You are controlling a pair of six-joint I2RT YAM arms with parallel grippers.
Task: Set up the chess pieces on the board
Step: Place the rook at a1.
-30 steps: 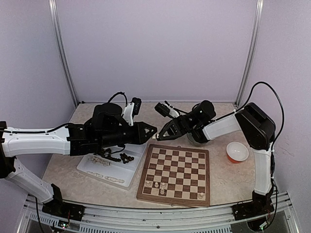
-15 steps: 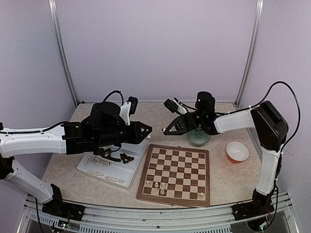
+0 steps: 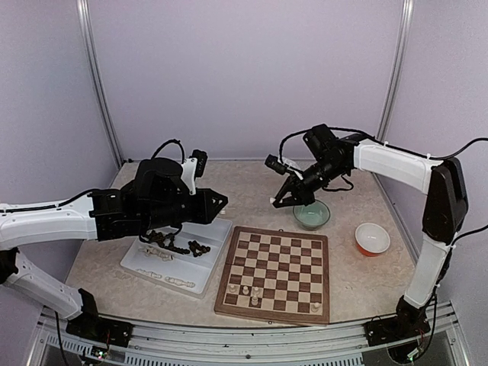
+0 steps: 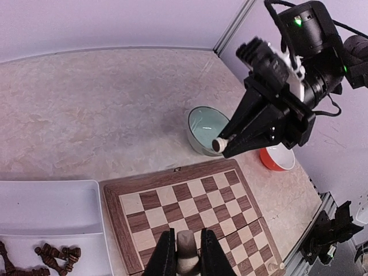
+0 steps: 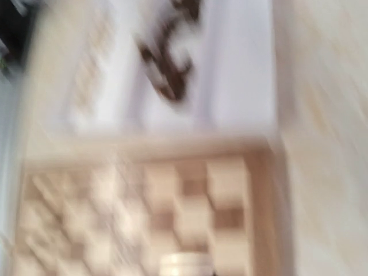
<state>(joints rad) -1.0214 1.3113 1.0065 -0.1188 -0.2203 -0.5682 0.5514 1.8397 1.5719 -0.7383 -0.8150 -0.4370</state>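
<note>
The board [image 3: 274,273] lies at the front centre, with a few cream chess pieces [image 3: 245,290] on its near rows. My left gripper [image 3: 223,201] hovers over the tray's far corner. In the left wrist view this gripper [image 4: 187,233] is shut on a cream piece [image 4: 187,250] above the board [image 4: 190,195]. My right gripper [image 3: 274,202] hangs in the air beside the teal bowl, shut on a small cream piece [image 4: 218,144] at its tip. The right wrist view is motion-blurred; it shows the board [image 5: 172,201] and a cream piece [image 5: 184,265] at the bottom edge.
A white divided tray [image 3: 215,238] left of the board holds dark pieces [image 3: 183,245] and cream pieces [image 3: 179,282]. A teal bowl [image 3: 311,215] stands behind the board. A red bowl [image 3: 372,239] sits to its right. Walls close in the table on three sides.
The two grippers were tip to tip over the board's far left corner. The right arm has swung back and right with its cream piece. The left arm has drawn back left.
</note>
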